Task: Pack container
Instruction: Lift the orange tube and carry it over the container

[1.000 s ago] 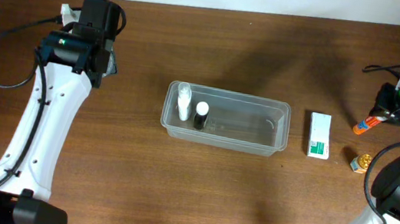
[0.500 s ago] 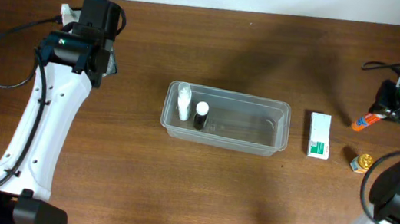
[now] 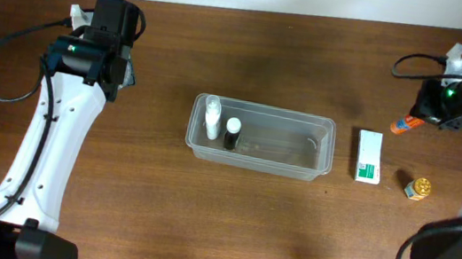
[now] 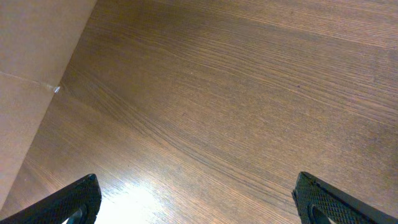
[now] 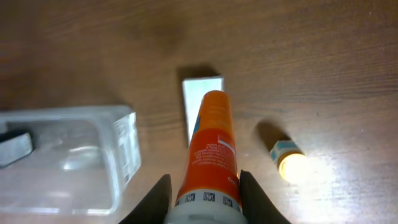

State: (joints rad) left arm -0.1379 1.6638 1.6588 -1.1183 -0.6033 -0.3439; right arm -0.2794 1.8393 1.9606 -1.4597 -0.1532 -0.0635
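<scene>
The container [image 3: 298, 167] is a clear shallow tub in the middle of the table. A white bottle [image 3: 211, 116] and a white-capped black bottle [image 3: 231, 133] stand at its left end. My right gripper [image 5: 203, 193] is shut on an orange tube [image 5: 211, 146], held in the air above the table to the right of the tub [image 5: 68, 113]. In the overhead view the tube [image 3: 402, 126] juts out leftward from that gripper [image 3: 419, 117]. My left gripper [image 4: 199, 208] is open over bare wood at the back left, with nothing between its fingers.
A white-and-green box [image 3: 369, 156] lies just right of the tub. A small yellow-capped jar [image 3: 419, 188] sits further right, near the table's right side. Both also show below the tube in the right wrist view: the box [image 5: 194, 90] and the jar [image 5: 287, 160].
My right gripper has carried the orange tube up and to the left, toward the back of the table. The left arm has not moved.
</scene>
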